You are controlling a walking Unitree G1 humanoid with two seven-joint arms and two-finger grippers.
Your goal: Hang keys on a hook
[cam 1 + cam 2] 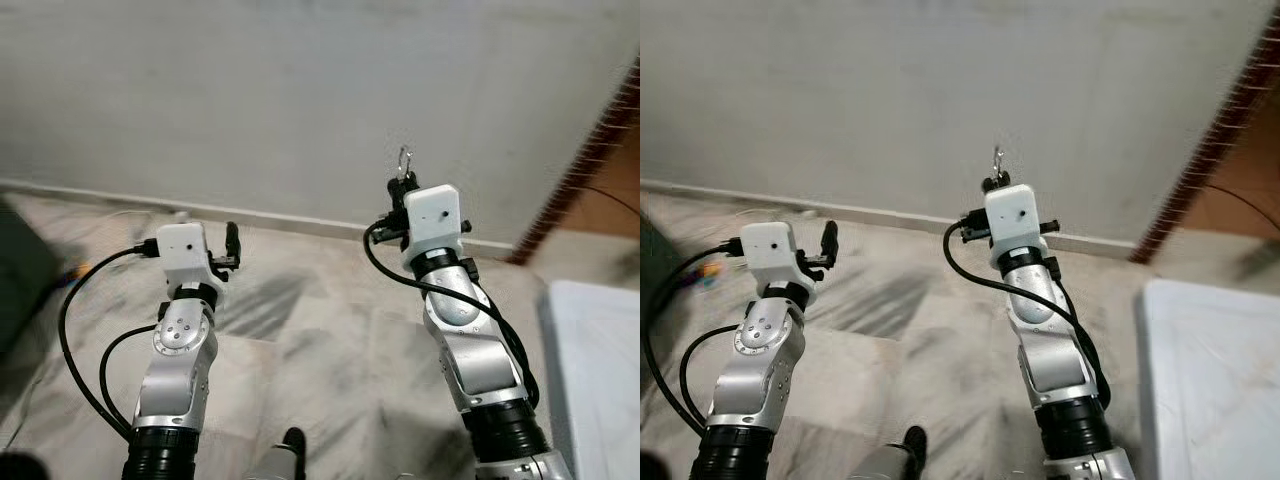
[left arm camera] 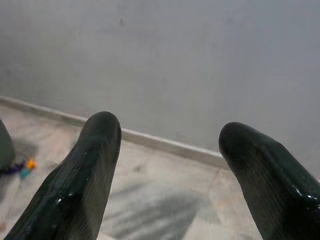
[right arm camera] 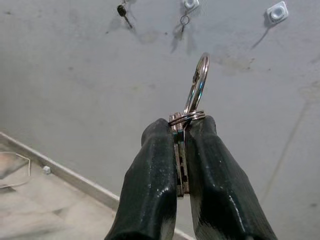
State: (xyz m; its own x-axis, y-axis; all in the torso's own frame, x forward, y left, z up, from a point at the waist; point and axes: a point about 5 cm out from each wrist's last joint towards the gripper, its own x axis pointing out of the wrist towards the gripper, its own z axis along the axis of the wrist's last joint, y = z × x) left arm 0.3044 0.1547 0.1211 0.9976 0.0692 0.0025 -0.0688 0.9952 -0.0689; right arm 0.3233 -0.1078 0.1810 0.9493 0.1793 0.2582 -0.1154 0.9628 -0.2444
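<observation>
My right gripper [image 1: 403, 186] is raised in front of a pale wall and is shut on a bunch of keys [image 3: 181, 150]. A silver clip ring [image 3: 198, 82] on the bunch sticks up above the fingertips [image 3: 205, 131]. High on the wall in the right wrist view are two white hooks [image 3: 276, 12] [image 3: 190, 4] and a dark-headed key [image 3: 122, 10]. A small ring [image 3: 184, 20] hangs under the left hook. The hooks are well above and beyond the keys. My left gripper [image 1: 231, 246] is held lower, open and holding nothing, with its fingers [image 2: 92, 165] pointing at the wall base.
A skirting board [image 1: 300, 220] runs along the foot of the wall over a marble floor. A brown door frame [image 1: 585, 160] stands at the right, and a white surface [image 1: 600, 370] lies below it. A dark object [image 1: 20, 275] and small coloured bits [image 2: 26, 166] lie at the left.
</observation>
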